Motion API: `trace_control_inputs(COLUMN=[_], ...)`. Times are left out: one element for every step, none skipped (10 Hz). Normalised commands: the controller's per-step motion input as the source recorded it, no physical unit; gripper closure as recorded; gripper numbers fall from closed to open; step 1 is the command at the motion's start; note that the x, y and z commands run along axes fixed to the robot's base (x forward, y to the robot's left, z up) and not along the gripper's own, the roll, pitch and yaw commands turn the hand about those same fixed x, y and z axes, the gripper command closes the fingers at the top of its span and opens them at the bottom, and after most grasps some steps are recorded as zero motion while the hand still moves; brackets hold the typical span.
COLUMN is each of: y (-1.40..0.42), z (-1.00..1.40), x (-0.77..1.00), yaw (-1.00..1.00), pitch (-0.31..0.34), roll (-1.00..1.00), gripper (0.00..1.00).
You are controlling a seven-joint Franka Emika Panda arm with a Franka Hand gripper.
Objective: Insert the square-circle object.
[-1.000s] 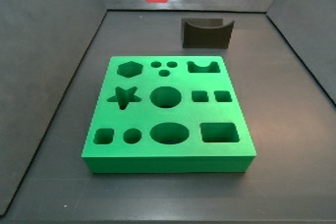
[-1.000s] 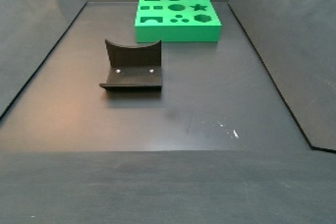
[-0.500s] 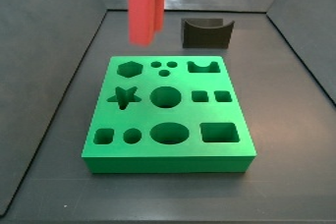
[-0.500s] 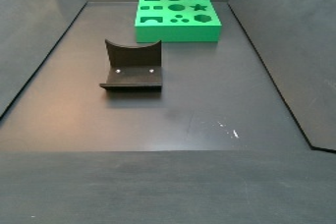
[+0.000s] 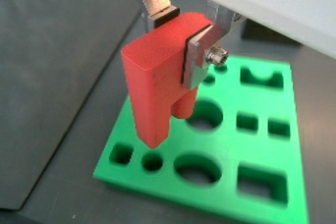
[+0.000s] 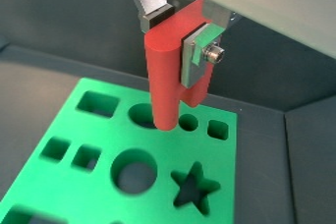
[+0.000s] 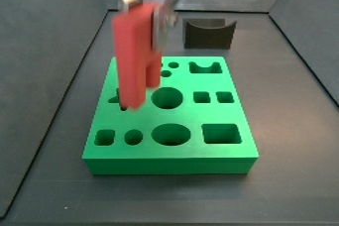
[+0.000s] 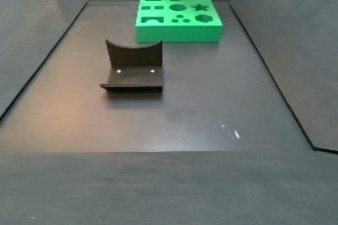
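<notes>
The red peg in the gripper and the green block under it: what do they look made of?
The red peg, held upright in the gripper above the block, looks like matte plastic, possibly printed: uniform colour, crisp edges, no glare. The green block also looks like matte plastic or dense foam: flat even green with clean-cut shaped holes. The gripper's fingers look like brushed metal, silver with a screw.

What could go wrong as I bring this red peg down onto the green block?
The gripper holds the square-circle object upright above the green block, its lower end near several small holes.
1. With cutouts so close together, it could land in the wrong one or on the rim between them.
2. The fingers clamp only its upper part, so a catch at the tip might tilt it in the grip.
</notes>
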Motion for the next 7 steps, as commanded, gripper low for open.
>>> trace_control_inputs(y=[-0.32, -0.21, -0.1, 0.0, 0.0, 0.0, -0.01], z=[-0.42, -0.26, -0.2, -0.15, -0.14, -0.13, -0.15], x=[0.0, 0.0, 0.0, 0.0, 0.0, 0.0, 0.0], yaw=[-0.88, -0.95, -1.0, -1.0, -1.0, -1.0, -1.0], pitch=[0.0, 0.0, 0.0, 0.0, 0.0, 0.0, 0.0], roll=[0.05, 0.02, 0.01, 0.02, 0.02, 0.03, 0.03], gripper=[1.0, 1.0, 1.0, 1.0, 1.0, 1.0, 1.0])
